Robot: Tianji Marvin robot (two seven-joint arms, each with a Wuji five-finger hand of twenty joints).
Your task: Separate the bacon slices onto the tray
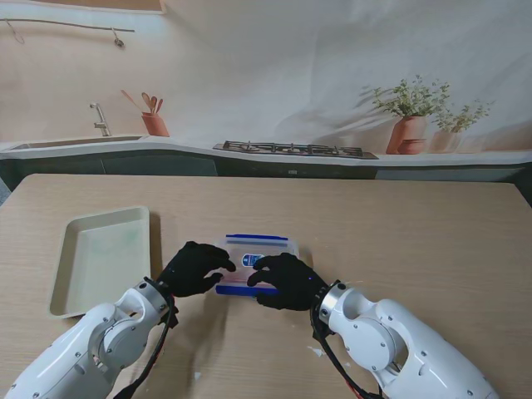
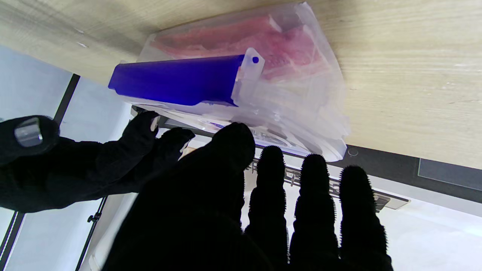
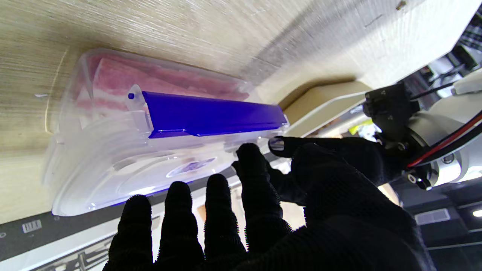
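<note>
A clear plastic box [image 1: 264,247] with blue side clips sits at the table's middle, its lid on. Pink bacon slices [image 2: 241,35] [image 3: 150,81] show through its wall. The near blue clip [image 2: 177,79] [image 3: 211,114] stands out from the box. My left hand [image 1: 195,268] hovers at the box's left end with fingers [image 2: 314,188] spread over the lid. My right hand [image 1: 283,281] covers the near right part of the lid, fingers [image 3: 250,165] apart, one fingertip close to the blue clip. Neither hand grips anything. The cream tray [image 1: 79,278] lies to the left, holding nothing.
The tray's right rim stands a short way left of my left hand. Small white specks lie on the table near my right forearm [image 1: 391,332]. A counter with sink, hob and potted plants runs behind the table's far edge.
</note>
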